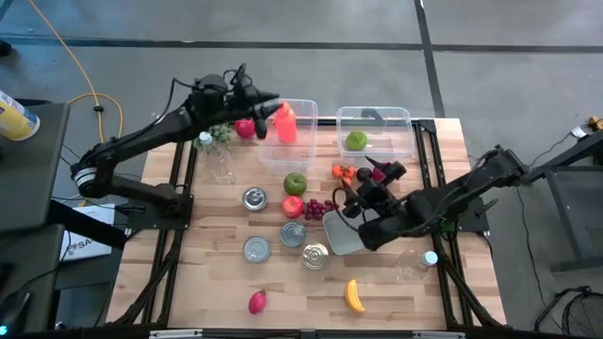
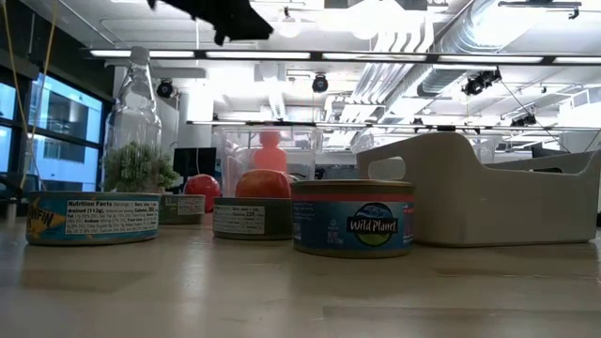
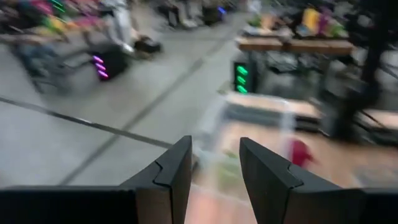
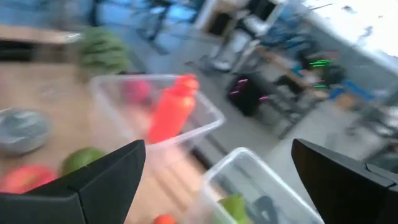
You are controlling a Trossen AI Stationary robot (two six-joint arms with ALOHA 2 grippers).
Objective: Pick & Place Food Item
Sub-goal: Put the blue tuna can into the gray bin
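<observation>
Wild Planet can (image 2: 352,218) before white tray (image 2: 488,192).

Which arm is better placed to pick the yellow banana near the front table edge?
Right, probably: the right gripper hovers mid-table, open and empty, nearer the yellow banana. The left gripper is by the far containers.

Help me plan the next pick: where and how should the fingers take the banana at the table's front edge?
Grip the banana across its thick middle, coming straight down from above. It lies flat and apart from the cans, and its narrow curved body should fit between open fingers set across its length.
</observation>
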